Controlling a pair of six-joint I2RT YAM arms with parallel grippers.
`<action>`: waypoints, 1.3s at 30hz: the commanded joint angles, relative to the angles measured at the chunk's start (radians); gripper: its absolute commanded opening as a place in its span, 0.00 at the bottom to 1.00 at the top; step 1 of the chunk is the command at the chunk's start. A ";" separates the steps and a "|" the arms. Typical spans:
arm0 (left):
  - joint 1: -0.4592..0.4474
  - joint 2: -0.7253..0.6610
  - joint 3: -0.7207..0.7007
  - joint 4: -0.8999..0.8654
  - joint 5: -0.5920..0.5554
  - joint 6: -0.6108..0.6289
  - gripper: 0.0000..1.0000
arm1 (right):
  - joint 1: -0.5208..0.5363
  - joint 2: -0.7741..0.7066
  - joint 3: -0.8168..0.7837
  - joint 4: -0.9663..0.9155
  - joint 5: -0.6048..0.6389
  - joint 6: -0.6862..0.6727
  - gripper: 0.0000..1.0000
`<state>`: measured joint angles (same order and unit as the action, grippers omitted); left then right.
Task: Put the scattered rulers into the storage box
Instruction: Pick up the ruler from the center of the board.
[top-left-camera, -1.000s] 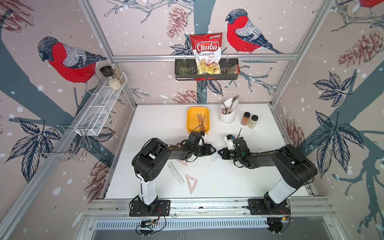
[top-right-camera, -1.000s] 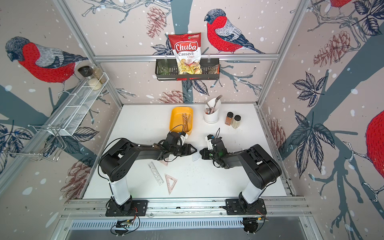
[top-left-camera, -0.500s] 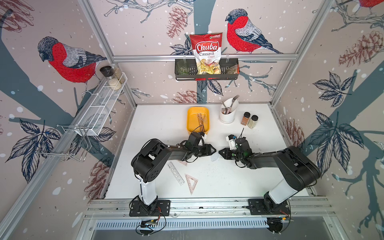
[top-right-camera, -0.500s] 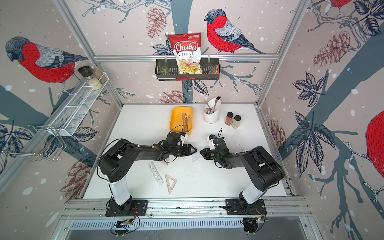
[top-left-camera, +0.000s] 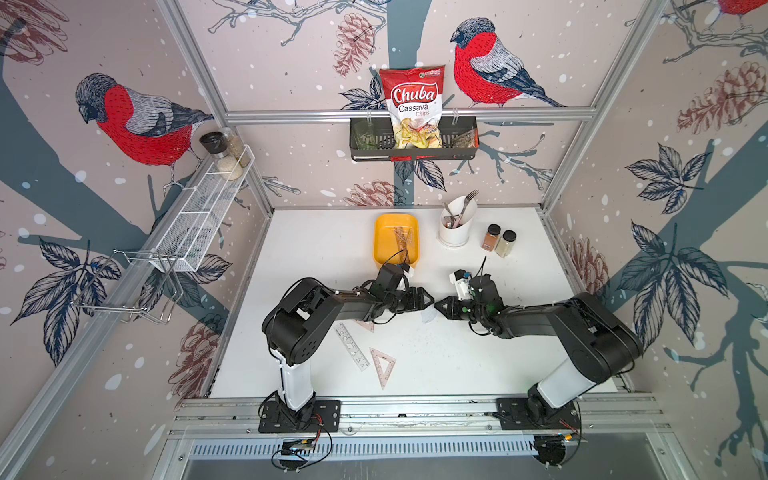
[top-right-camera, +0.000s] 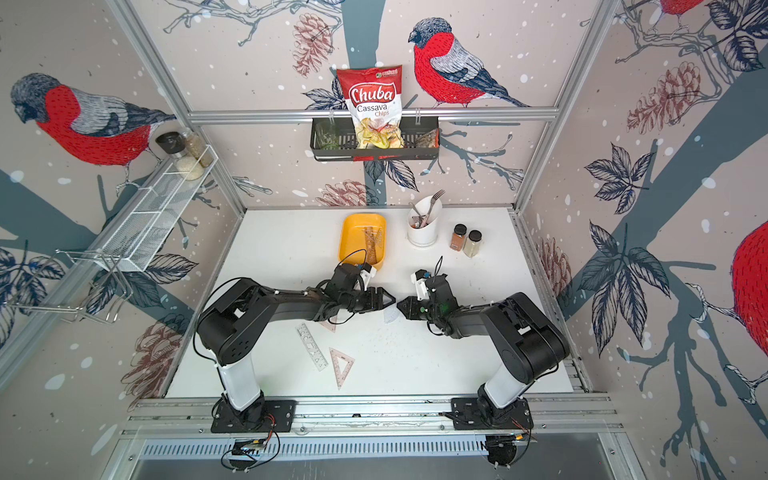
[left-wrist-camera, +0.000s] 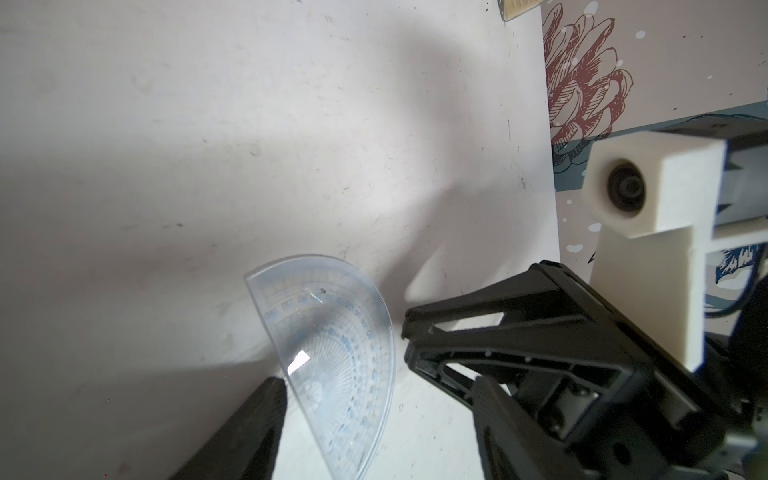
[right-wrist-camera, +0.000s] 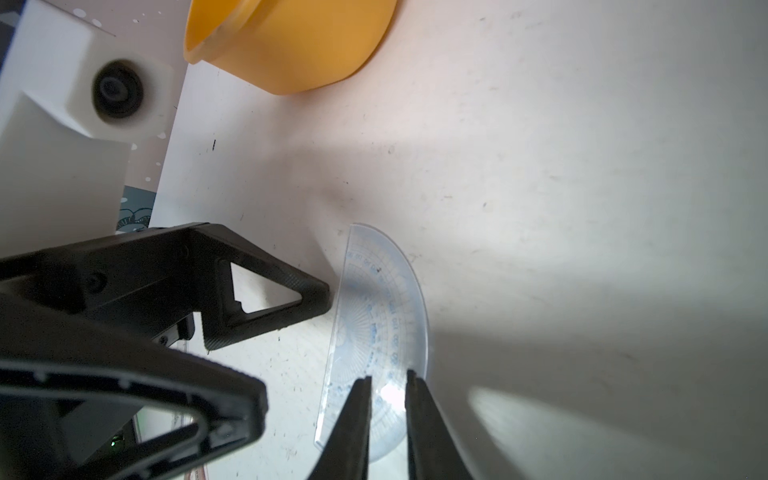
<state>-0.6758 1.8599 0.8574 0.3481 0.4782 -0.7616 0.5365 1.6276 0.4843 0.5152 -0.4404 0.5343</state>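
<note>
White desk (top-left-camera: 457, 361), bird-papered enclosure. The clear protractor (left-wrist-camera: 332, 353) is seen lying flat at mid-desk between the two arms, apart from the storage box (top-left-camera: 377, 237). The left end effector (top-left-camera: 427, 298) is spread wide, one jaw set against the straight edge, probably as a stop against sliding. The right end effector (right-wrist-camera: 388, 376) is narrowly parted over the curved edge; nothing is gripped.

left tool (top-left-camera: 430, 297): jaws wide apart | right tool (top-left-camera: 439, 307): jaws narrowly apart | both reach inward, tips almost meeting
</note>
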 joint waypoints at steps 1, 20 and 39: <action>0.002 0.016 -0.011 -0.207 -0.077 -0.006 0.76 | 0.005 0.007 0.006 0.020 -0.016 0.017 0.21; 0.007 0.022 -0.015 -0.210 -0.084 -0.009 0.75 | -0.003 0.023 -0.010 0.012 -0.011 0.002 0.17; 0.009 0.045 -0.011 -0.202 -0.082 -0.007 0.75 | -0.046 0.008 0.015 0.011 0.007 0.018 0.32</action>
<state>-0.6708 1.8797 0.8604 0.3695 0.4625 -0.7689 0.4927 1.6341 0.4843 0.5396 -0.4442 0.5491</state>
